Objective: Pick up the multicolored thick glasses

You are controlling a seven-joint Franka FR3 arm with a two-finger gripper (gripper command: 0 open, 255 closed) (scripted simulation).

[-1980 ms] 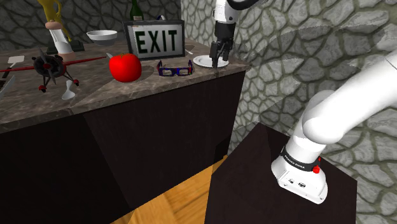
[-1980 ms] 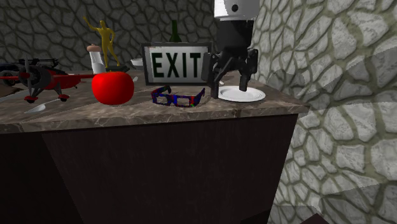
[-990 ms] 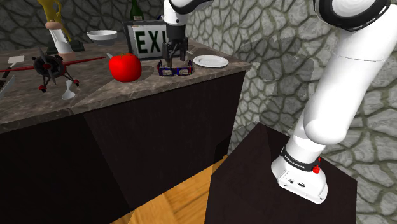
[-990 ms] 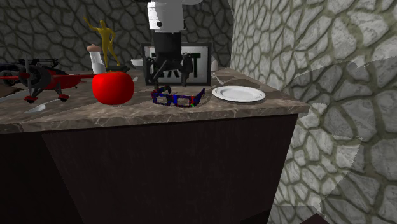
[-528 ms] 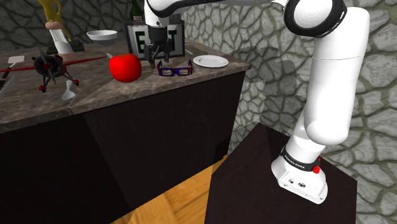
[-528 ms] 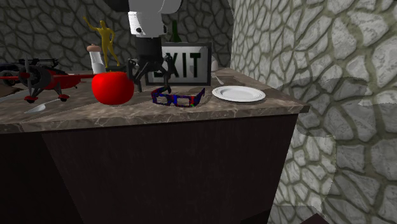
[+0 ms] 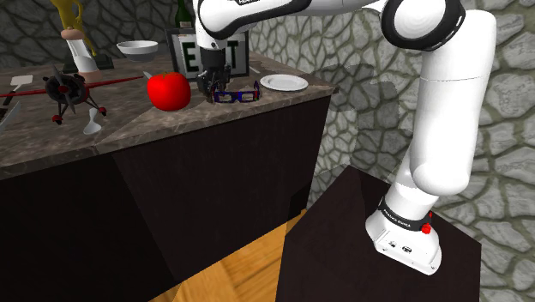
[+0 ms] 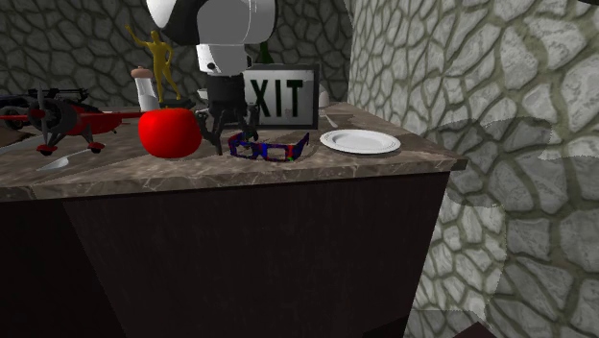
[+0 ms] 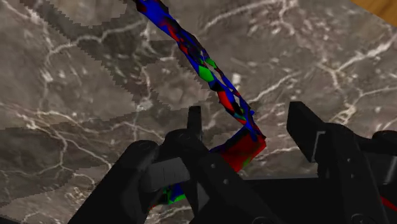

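On a brown marble-patterned surface (image 7: 129, 120) above a dark cabinet front: a glossy red round fruit (image 7: 168, 90), a white round plate (image 7: 284, 82) near the corner at the shoulder view's right, and behind them an upright framed EXIT sign (image 8: 283, 96). Farther to that view's left, a red toy aeroplane (image 7: 64, 87), a white bowl (image 7: 137, 48), a dark green bottle (image 7: 183, 13) and a yellow figurine (image 8: 156, 58). Behind and beside, a grey cobbled stone wall (image 7: 360, 94); below, a patch of wooden floor (image 7: 231, 274).

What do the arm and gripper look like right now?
The arm is glossy white with rounded links and dark rings at the joints; a black band and red button mark its base. The gripper is all black, with two blocky fingers.
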